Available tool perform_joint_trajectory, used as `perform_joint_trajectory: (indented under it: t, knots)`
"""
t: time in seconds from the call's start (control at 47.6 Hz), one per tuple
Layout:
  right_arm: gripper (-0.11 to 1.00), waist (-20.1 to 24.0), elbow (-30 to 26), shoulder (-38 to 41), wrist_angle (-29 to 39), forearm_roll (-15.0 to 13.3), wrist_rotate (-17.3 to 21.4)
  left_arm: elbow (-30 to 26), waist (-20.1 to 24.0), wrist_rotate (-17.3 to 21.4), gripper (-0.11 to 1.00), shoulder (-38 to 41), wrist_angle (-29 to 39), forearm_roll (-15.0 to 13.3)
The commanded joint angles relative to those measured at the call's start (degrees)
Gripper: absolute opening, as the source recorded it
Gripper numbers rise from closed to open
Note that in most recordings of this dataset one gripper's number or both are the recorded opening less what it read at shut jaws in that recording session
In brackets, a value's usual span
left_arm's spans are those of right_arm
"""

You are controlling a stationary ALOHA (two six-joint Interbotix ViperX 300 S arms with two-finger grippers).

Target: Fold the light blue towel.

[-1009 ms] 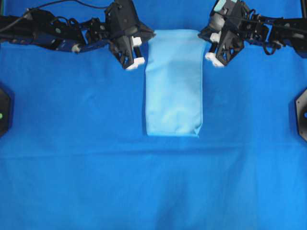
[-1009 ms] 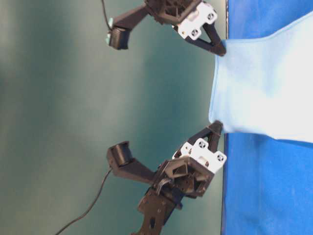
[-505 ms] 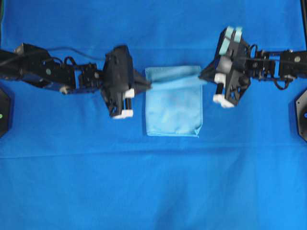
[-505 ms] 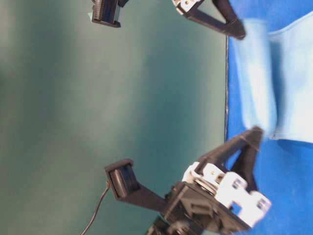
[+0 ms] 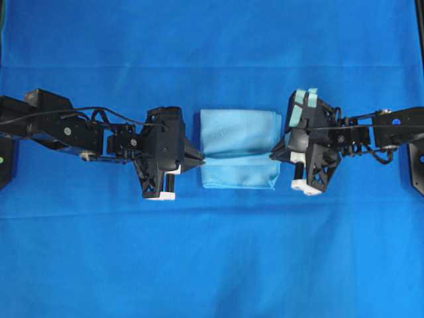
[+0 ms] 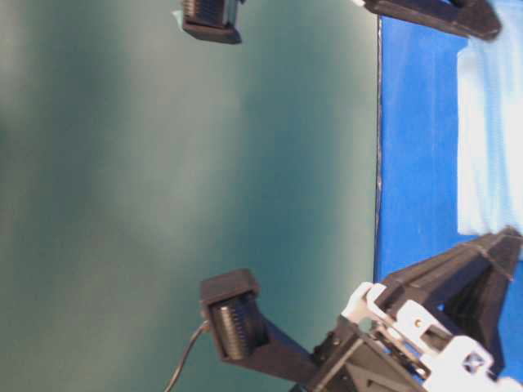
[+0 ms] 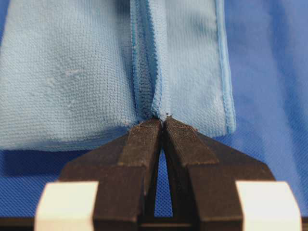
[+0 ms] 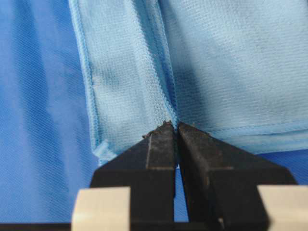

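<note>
While both arms swept the far hem toward the near edge, the pale sky-blue microfibre towel (image 5: 238, 149) shrank from a long strip to a short rectangle mid-surface; left claw (image 7: 162, 121) and right claw (image 8: 174, 126) stayed clamped on its corners, nearly completing the fold.

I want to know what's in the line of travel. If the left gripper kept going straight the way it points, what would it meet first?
The light blue towel: the left gripper is shut on its hemmed edge, so it would bunch cloth toward the right gripper opposite.
</note>
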Motion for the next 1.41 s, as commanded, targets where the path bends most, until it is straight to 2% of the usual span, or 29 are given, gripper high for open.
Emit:
perform_joint_trajectory:
  t: [0.0, 0.294, 0.336, 0.421, 0.463, 0.547, 0.589, 0.631, 0.673, 0.778, 0.946, 1.072, 1.388]
  knots:
    - [0.02, 0.4, -1.2, 0.6, 0.0, 0.1, 0.4, -0.8, -0.2, -0.3, 0.01, 0.4, -0.3, 0.0]
    - [0.03, 1.1, -2.6, 1.9, 0.4, 0.2, 0.9, -1.2, -0.4, -0.4, 0.02, 0.8, -0.4, 0.0]
    - [0.03, 1.3, -2.7, 2.0, 0.3, 0.3, 0.9, -1.3, -0.4, -0.4, 0.06, 0.8, -0.4, 0.0]
    - [0.04, 1.8, -3.1, 2.2, 0.1, 0.4, 0.9, -1.3, -0.8, -0.4, 0.24, 0.8, -0.5, 0.0]
    - [0.13, 2.5, -3.5, 2.4, 0.0, 0.5, 1.0, -1.4, -1.0, -0.4, 0.36, 0.8, -0.5, 0.0]
    - [0.38, 3.4, -4.4, 2.3, 0.3, 0.6, 1.0, -1.4, -1.6, -0.3, 0.58, 0.3, -0.2, 0.0]
    - [0.52, 4.0, -4.7, 2.0, 0.5, 0.6, 1.0, -1.3, -1.8, -0.3, 0.64, -0.3, 0.0, -0.1]
    - [0.61, 4.6, -5.1, 1.5, 1.1, 0.7, 1.0, -1.2, -2.0, -0.3, 0.64, -1.0, 0.2, 0.0]
    - [0.65, 5.0, -5.4, 0.8, 1.9, 0.6, 0.9, -1.1, -2.3, -0.2, 0.63, -2.0, 0.5, 0.0]
    - [0.58, 6.1, -6.1, -2.3, 5.6, 0.6, 1.0, -1.0, -3.1, -0.2, 0.61, -5.9, 3.0, 0.0]
    - [0.58, 6.6, -6.1, -9.0, 10.5, 0.4, 0.9, -0.7, -4.5, -0.2, 0.61, -13.8, 9.5, 0.0]
    - [0.58, 6.5, -4.8, -16.0, 12.6, -1.5, 0.7, 0.9, -4.7, -0.2, 0.61, -21.1, 13.0, 0.0]
    - [0.58, 4.2, 2.5, -37.5, 13.0, -6.2, 0.6, 10.0, -4.3, -0.1, 0.61, -39.0, 12.6, 0.0]
